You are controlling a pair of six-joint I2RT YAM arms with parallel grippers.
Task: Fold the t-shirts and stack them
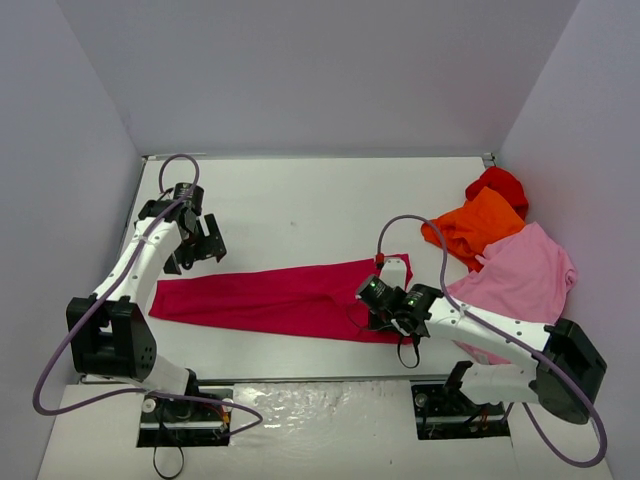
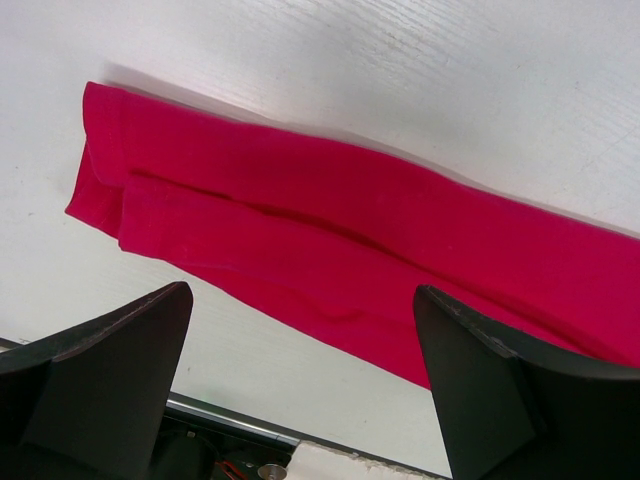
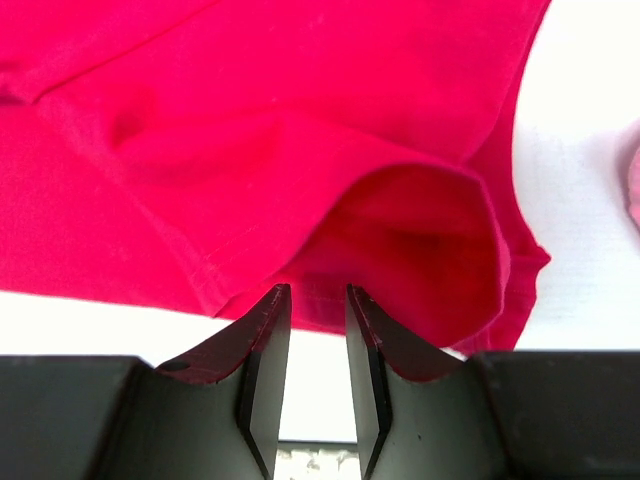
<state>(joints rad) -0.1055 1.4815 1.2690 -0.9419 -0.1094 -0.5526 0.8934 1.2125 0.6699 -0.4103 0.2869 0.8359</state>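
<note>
Left claw (image 1: 203, 244) gapes over the red shirt's (image 1: 280, 298) left end. Right claw (image 3: 318, 291), barely apart, noses the right hem: scoop both layers.

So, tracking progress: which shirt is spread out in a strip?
The raspberry shirt, stretched across the middle; the orange shirt, pink shirt and red shirt lie heaped at the right.

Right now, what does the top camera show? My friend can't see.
A long raspberry-red t-shirt, folded into a strip, lies across the white table, the left arm at one end, the right arm at the other. Orange, pale pink and bright red shirts sit heaped far right.
</note>
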